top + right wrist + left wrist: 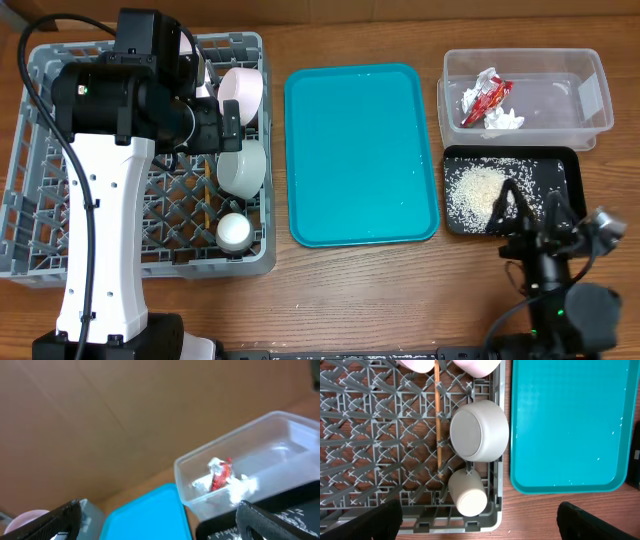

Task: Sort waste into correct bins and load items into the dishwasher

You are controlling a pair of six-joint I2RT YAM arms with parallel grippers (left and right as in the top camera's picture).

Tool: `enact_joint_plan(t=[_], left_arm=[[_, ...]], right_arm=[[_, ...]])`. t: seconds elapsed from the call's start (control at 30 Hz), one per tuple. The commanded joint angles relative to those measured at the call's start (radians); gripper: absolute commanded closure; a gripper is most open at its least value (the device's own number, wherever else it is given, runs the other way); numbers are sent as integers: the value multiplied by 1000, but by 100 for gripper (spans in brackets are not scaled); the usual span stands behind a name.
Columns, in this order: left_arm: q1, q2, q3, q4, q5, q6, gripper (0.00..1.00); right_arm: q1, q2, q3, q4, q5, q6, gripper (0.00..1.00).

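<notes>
The grey dish rack [60, 215] holds a whitish bowl [242, 165], another bowl [242, 92] behind it, a small white cup [233, 232] and wooden chopsticks [438, 420]. My left gripper [480, 520] hangs open and empty above the rack's front right corner, over the cup [467, 492] and bowl [479, 430]. The clear tub [600, 110] holds the red wrapper [487, 95] and white tissue [505, 120]. Rice [478, 192] lies in the black tray [560, 165]. My right gripper [530, 205] is open and empty over the tray's front edge. The plate and brown lump do not show.
The teal serving tray [360, 150] lies between the rack and the bins, with a few white specks on it. It also shows in the right wrist view [145, 515], beside the tub [280, 435]. The left arm covers the rack's back left part.
</notes>
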Motion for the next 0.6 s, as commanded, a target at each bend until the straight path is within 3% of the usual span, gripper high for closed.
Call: enact_joint_plan(t=[0.0, 0.17, 0.57], left_arm=[[0, 6, 10, 2, 7, -13, 0], [0, 6, 10, 2, 7, -13, 0], [0, 6, 10, 2, 7, -13, 0]], right_arm=[[-3, -97, -145, 117, -46, -3, 0], [-3, -183, -293, 230, -48, -4, 0], [-3, -182, -390, 236, -2, -7, 0]])
